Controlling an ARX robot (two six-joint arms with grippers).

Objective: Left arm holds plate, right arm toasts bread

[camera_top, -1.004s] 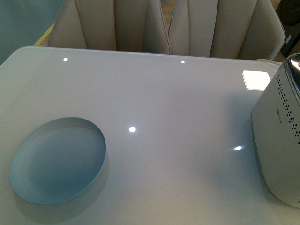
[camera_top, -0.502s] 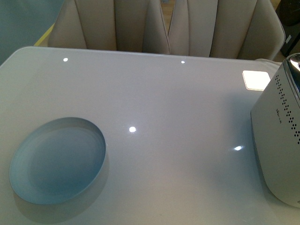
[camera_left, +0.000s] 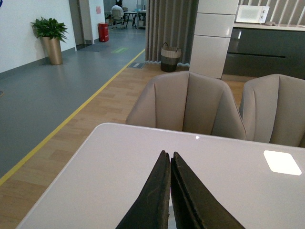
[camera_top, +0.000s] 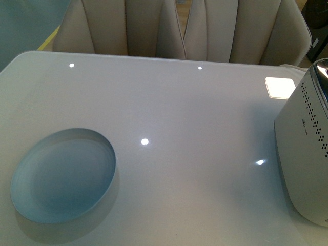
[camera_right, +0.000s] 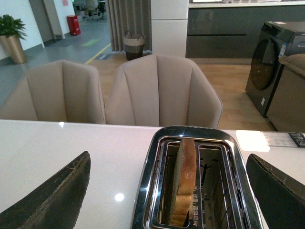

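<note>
Pale blue plate unmoved near the worktop's front left corner, left jaws pressed together and empty, right jaws spread wide above the toaster with bread upright in its slot — nothing shifted, plate not yet grasped.

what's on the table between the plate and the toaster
Nothing: in the front view, only bare glossy table with light reflections lies between the plate and the toaster.
</note>
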